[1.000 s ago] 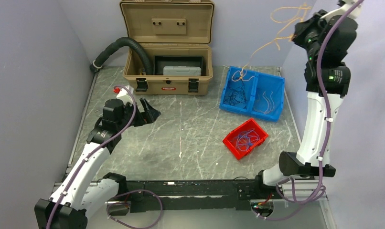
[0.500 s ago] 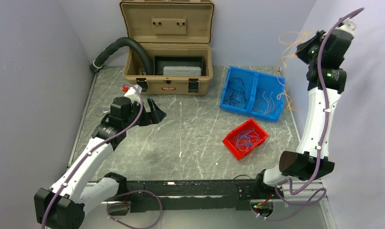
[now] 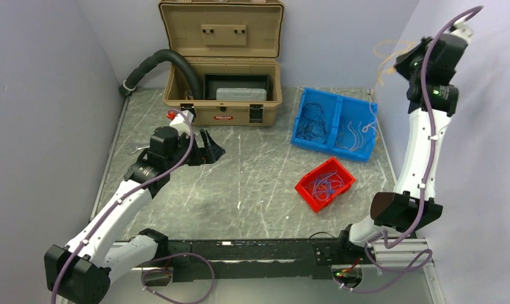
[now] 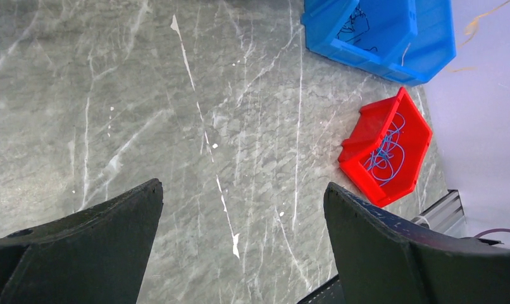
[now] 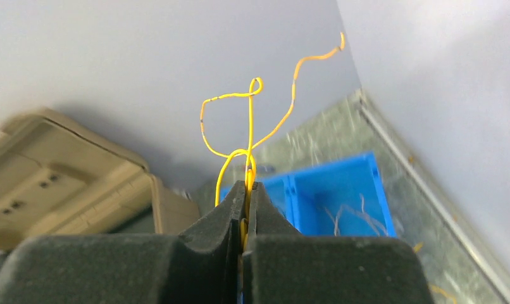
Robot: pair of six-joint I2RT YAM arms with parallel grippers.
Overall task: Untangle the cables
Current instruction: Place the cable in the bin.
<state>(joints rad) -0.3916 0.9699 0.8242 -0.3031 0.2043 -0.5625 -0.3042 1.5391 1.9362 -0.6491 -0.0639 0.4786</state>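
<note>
Right wrist: gripper (image 5: 246, 187) pinches cables (image 5: 249, 126) (yellow).

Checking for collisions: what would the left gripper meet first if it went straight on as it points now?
The left gripper would likely meet bare table; the red bin sits off to the side.

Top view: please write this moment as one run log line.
right pincer: shut on yellow cables, held high | left pincer: open, empty, over table | red bin: blue cables | blue bin: black cables
</note>
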